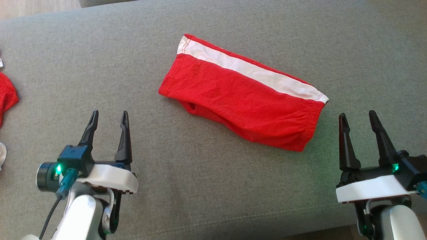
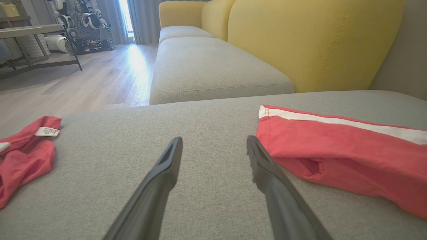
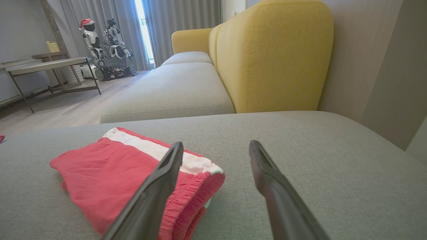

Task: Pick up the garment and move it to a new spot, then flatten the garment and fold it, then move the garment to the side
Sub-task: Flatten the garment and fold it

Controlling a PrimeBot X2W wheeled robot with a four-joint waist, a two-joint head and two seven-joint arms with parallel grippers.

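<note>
The garment [image 1: 242, 95] is a pair of red shorts with a white side stripe, lying folded and slanted in the middle of the grey cushion [image 1: 186, 186]. It shows again at the right of the left wrist view [image 2: 340, 156] and at the lower left of the right wrist view [image 3: 110, 176]. My left gripper [image 1: 109, 116] stands open at the lower left, apart from the garment's left end. At the lower right my right gripper [image 1: 357, 116] is open, just off the elastic waistband end. Nothing is between either pair of fingers.
A second red cloth [image 1: 6, 96] with a white label [image 2: 46, 132] lies at the cushion's far left edge. Beyond are a yellow sofa back [image 3: 273, 56], another grey seat [image 2: 213, 70], wooden floor [image 2: 83, 83], a metal-legged table [image 3: 50, 70] and another robot [image 3: 106, 50].
</note>
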